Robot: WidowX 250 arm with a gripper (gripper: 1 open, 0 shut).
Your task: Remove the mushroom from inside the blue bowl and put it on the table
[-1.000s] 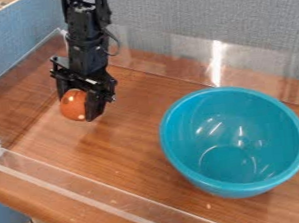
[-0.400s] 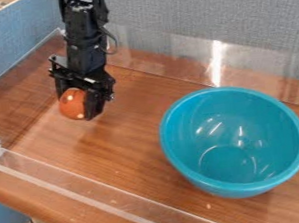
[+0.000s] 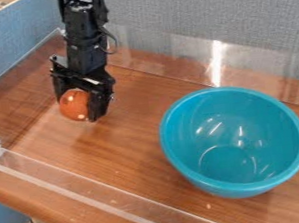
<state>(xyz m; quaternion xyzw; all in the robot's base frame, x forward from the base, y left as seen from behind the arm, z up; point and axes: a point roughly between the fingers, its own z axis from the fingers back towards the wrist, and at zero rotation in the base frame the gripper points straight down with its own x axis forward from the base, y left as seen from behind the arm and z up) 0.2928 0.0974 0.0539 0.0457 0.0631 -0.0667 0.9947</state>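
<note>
Worktop (image 3: 130, 156): bare wood, ample room for set-down.
Blue bowl (image 3: 235, 140): empty, well apart to the right.
Gripper (image 3: 81, 101): pointed down, jaws flanking cap; grip vs release unclear.
Mushroom (image 3: 73, 104): between jaws, low at worktop, prob. being placed.

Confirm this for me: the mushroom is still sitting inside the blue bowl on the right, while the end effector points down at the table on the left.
Not quite. The blue bowl is empty in the camera view. The mushroom is out of it, down at the table on the left, between the fingers of the end effector. The rest stands: the bowl is on the right and the end effector points down at the left.
</note>
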